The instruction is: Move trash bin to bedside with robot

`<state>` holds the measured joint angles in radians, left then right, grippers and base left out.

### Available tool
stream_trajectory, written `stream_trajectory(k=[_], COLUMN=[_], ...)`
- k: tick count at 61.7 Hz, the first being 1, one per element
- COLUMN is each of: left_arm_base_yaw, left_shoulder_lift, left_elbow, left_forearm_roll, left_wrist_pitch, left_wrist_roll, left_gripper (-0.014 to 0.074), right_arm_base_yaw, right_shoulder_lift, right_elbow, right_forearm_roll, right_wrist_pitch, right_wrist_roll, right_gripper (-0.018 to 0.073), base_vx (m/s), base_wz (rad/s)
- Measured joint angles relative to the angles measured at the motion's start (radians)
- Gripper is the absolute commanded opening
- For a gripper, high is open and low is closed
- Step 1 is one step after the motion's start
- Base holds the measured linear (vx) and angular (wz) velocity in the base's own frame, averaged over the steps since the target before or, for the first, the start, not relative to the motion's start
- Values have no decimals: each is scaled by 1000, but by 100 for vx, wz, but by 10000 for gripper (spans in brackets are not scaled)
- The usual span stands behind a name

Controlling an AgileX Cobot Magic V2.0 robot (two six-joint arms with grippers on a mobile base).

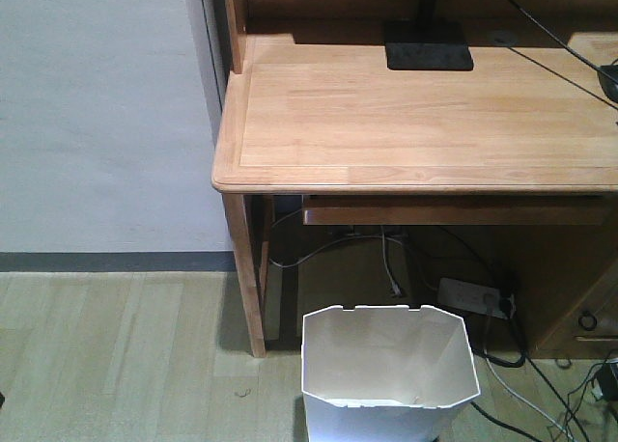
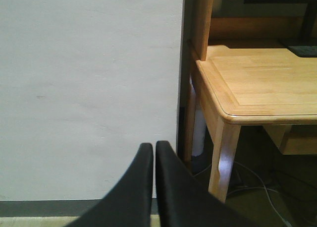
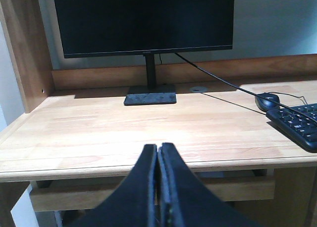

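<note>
The trash bin (image 1: 386, 360) stands upright on the wood floor (image 1: 116, 345) just in front of the wooden counter (image 1: 435, 114), near its front left leg. A white power strip (image 1: 470, 294) and loose cables lie under the counter behind it. Up top sit a dark monitor (image 3: 143, 19), a black mouse (image 3: 266, 101) and a black keyboard (image 3: 297, 127). The left hand (image 2: 153, 145) points at the pale wall (image 2: 89, 88) beside the counter's corner, fingers pressed together on nothing. The right hand (image 3: 158, 146) faces the counter's front edge, fingers likewise together, gripping nothing.
</note>
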<state>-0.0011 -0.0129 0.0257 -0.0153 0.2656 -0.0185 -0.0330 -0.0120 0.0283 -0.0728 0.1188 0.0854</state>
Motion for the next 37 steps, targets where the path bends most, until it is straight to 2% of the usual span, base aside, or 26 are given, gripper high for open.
stream_trajectory(k=[9,19,26,37], left_arm_base_yaw=[0,0,0,0], left_shoulder_lift=[0,0,0,0], left_elbow=[0,0,0,0], left_forearm_roll=[0,0,0,0], left_wrist_pitch=[0,0,0,0], left_wrist_roll=[0,0,0,0], left_gripper=[-6,-6,-6,-6], right_arm_base_yaw=[0,0,0,0], right_shoulder_lift=[0,0,8,145], right_elbow=[0,0,-35,-176], right_forearm_roll=[-2,-4,-6,-8], right_wrist_pitch=[-11,-95,-80,-20], right_wrist_roll=[-5,-18,-40,-57], right_gripper=[-10,-10,-10,-10], base_vx=[0,0,0,0], base_wz=[0,0,0,0])
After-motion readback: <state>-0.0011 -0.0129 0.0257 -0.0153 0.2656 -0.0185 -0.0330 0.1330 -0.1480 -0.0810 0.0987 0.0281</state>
